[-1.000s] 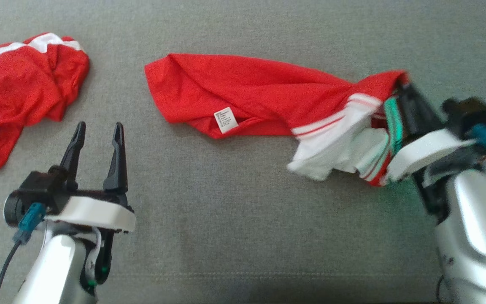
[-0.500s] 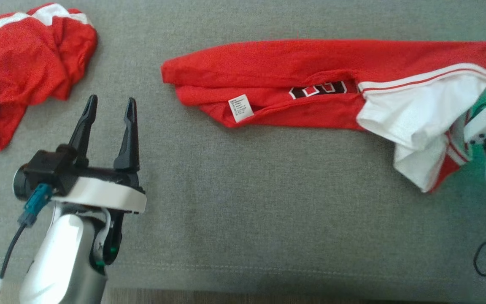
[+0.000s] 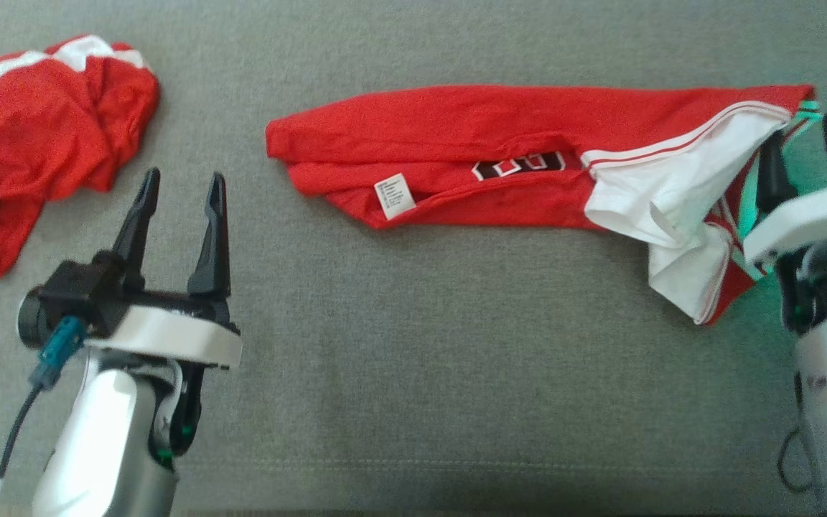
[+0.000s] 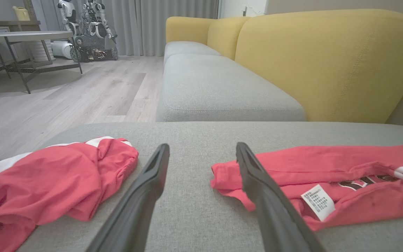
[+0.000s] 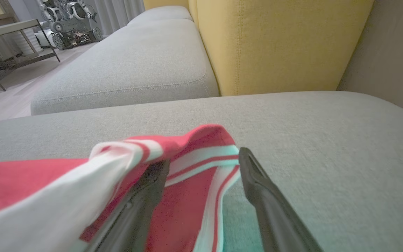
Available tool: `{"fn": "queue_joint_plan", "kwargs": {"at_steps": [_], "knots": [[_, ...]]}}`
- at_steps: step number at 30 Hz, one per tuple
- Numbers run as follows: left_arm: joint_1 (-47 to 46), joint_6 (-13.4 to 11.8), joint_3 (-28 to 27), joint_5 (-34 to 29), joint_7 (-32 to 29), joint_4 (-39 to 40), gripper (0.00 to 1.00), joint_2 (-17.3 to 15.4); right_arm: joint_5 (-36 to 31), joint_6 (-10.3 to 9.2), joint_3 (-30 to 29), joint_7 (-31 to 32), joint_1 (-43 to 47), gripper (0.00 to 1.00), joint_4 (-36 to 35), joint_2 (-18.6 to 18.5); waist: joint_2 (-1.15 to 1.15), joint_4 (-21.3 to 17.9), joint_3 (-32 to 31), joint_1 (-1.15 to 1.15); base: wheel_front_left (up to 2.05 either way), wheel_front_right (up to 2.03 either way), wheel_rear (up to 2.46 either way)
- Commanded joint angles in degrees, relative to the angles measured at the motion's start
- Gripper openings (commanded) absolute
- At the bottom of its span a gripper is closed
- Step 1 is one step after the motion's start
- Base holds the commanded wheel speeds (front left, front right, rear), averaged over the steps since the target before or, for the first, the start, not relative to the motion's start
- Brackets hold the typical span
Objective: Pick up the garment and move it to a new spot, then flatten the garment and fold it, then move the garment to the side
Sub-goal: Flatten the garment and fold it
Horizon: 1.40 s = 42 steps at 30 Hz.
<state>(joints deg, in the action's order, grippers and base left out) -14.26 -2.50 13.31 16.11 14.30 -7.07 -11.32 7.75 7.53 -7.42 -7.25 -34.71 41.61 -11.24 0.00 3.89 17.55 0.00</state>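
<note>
Red cloth with white trim, the garment [image 3: 500, 143] lies stretched in a long band on the grey cushion [image 3: 413, 345]. Its striped end sits between the spread fingers of the right gripper [image 3: 801, 131] — released, pinching nothing. The left gripper [image 3: 184, 174] hovers splayed and empty — a crumpled red heap [image 3: 40, 136] to its left, the band's near end to its right.

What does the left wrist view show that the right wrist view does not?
Left wrist view: a crumpled red-and-white garment and the white label on the stretched red jersey, beyond the open left gripper. Right wrist view: the jersey's striped trim between the fingers of the open right gripper. Both: the jersey, grey fabric sofa cushion, yellow backrest.
</note>
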Motion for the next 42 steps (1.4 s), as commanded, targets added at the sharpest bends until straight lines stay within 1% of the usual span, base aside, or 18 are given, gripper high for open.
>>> {"fn": "queue_joint_plan", "kwargs": {"at_steps": [1,6,11,15,16,20,24,27,31,42], "knots": [[0.2,0.1,-2.6,-0.7,0.7,1.5,1.00,-1.1,0.6,-0.04,1.4,-0.4,1.8,1.00,-2.3,0.1,0.00,-1.0,-1.6,0.00,0.00,0.00,0.00],[2.4,0.1,-3.3,-0.9,0.7,1.2,1.00,-1.2,2.3,-0.04,3.2,-0.4,7.6,1.00,-8.9,0.9,0.00,-2.3,-4.7,0.00,0.00,0.00,0.00],[4.4,-0.2,-3.6,-1.0,0.7,1.2,1.00,-1.4,2.8,-0.04,4.2,0.7,13.6,1.00,-20.3,2.8,0.00,-3.3,-7.2,0.00,0.00,0.00,0.00],[5.9,-0.5,-3.4,-1.3,0.7,1.3,1.00,-1.9,1.8,-0.04,5.0,3.3,18.3,1.00,-29.9,4.5,0.00,-3.6,-9.2,0.00,0.00,0.00,0.00],[5.9,-0.5,-3.4,-1.3,0.7,1.3,1.00,-1.9,1.8,-0.04,5.0,3.3,18.3,1.00,-29.9,4.5,0.00,-3.6,-9.2,0.00,0.00,0.00,0.00],[7.3,-0.9,-3.2,-1.4,0.2,1.7,1.00,-2.3,1.1,-0.04,6.3,6.7,23.4,1.00,-37.5,5.9,0.00,-3.7,-11.1,0.00,0.00,0.00,0.00],[8.4,-1.2,-3.0,-1.4,-0.3,2.1,1.00,-2.5,0.7,-0.04,7.2,9.2,28.2,1.00,-42.8,6.9,0.00,-3.9,-12.3,0.00,0.00,0.00,0.00],[8.8,-1.4,-2.9,-1.3,-0.6,2.5,1.00,-2.7,0.8,-0.04,7.5,10.3,30.7,1.00,-45.4,7.4,0.00,-4.1,-12.6,0.00,0.00,0.00,0.00],[9.1,-1.6,-2.8,-1.3,-0.9,2.8,1.00,-3.1,1.3,-0.04,7.8,11.2,32.4,1.00,-46.9,7.7,0.00,-4.3,-12.8,0.00,0.00,0.00,0.00],[8.9,-2.1,-2.5,-1.0,-1.2,3.1,1.00,-3.5,1.0,-0.04,8.1,12.2,32.7,1.00,-46.8,8.0,0.00,-4.2,-12.6,0.00,0.00,0.00,0.00]]}}
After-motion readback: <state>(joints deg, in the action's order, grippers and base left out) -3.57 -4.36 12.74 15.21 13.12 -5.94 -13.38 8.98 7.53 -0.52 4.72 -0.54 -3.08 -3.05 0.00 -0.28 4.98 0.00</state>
